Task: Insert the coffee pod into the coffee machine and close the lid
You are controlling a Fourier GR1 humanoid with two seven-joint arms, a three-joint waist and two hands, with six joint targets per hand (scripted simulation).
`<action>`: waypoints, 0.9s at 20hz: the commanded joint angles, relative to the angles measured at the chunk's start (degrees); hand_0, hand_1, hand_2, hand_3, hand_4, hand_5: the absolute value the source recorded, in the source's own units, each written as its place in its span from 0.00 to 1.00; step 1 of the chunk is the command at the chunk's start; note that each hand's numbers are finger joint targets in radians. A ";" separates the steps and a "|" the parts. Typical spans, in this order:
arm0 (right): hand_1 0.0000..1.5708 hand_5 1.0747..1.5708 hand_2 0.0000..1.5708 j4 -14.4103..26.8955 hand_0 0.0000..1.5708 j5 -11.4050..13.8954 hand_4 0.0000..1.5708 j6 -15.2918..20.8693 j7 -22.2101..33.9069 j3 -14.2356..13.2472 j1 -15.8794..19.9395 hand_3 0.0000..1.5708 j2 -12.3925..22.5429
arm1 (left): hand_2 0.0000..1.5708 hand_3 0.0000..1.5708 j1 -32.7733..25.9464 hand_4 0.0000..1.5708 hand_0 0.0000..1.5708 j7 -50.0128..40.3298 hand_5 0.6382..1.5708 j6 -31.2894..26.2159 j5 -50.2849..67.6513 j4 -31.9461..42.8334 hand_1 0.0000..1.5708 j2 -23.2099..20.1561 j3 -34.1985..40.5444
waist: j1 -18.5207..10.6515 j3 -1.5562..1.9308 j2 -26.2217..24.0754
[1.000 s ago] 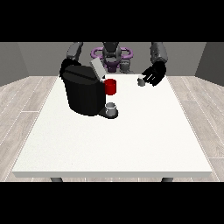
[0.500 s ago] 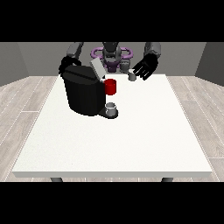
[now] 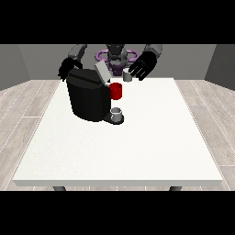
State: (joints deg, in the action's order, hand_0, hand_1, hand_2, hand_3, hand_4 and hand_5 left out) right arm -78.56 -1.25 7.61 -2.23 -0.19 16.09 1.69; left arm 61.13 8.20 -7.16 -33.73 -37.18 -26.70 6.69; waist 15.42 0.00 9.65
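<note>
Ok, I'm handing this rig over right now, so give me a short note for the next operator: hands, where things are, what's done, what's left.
Hand at the view's right: raised at the table's far edge, holding the small grey coffee pod; exact finger placement is hard to tell.
Hand at the view's left: behind the black coffee machine, holding nothing visible.
Machine: on the table's far left part, lid open and tilted up, grey cup on its tray.
Done: pod picked up.
Left: insert pod, close lid.
</note>
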 commanded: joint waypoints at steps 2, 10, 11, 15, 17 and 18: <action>0.00 1.00 0.00 -0.17 0.00 1.11 0.32 1.55 0.59 0.56 2.00 0.00 -0.93 | 0.85 0.81 3.93 0.33 0.82 -1.89 1.00 1.03 -1.24 -0.20 0.82 1.49 -0.60 | 1.52 0.01 2.68; 0.00 1.00 0.00 -0.23 0.00 1.78 0.33 2.97 1.84 -1.13 4.54 0.00 0.44 | 0.85 0.79 4.96 0.31 0.83 -1.26 1.00 -0.35 -1.96 0.04 0.83 2.32 -1.19 | -0.03 0.00 3.32; 0.00 1.00 0.00 -0.75 0.00 1.11 0.34 2.19 -1.53 -1.22 2.77 0.00 0.03 | 0.85 0.79 4.83 0.31 0.83 0.20 1.00 1.20 -1.99 0.35 0.83 0.16 0.00 | 1.08 0.01 5.62; 0.00 1.00 0.00 -2.66 0.00 1.52 0.33 2.62 0.77 -0.51 3.11 0.00 -0.06 | 0.84 0.78 5.99 0.32 0.83 -1.94 1.00 1.53 -2.86 1.95 0.83 -0.21 0.28 | 2.75 0.00 5.59; 0.00 1.00 0.00 1.27 0.00 -0.17 0.34 1.22 -1.64 -3.60 3.00 0.00 1.77 | 0.85 0.78 5.11 0.32 0.84 -2.46 1.00 -0.24 -1.87 0.57 0.84 3.29 -0.50 | -0.03 0.02 4.36; 0.00 1.00 0.00 -1.10 0.00 -0.61 0.34 0.65 0.50 -2.21 1.06 0.00 0.96 | 0.83 0.78 3.48 0.33 0.81 0.31 1.00 -0.13 -2.47 0.91 0.81 1.84 -0.78 | 0.77 0.01 3.00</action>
State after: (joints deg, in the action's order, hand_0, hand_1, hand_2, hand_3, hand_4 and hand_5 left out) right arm -79.30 -0.78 9.32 -2.09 -2.08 18.80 2.45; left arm 65.89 6.78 -6.83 -35.85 -36.18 -25.04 6.37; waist 16.47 0.01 13.78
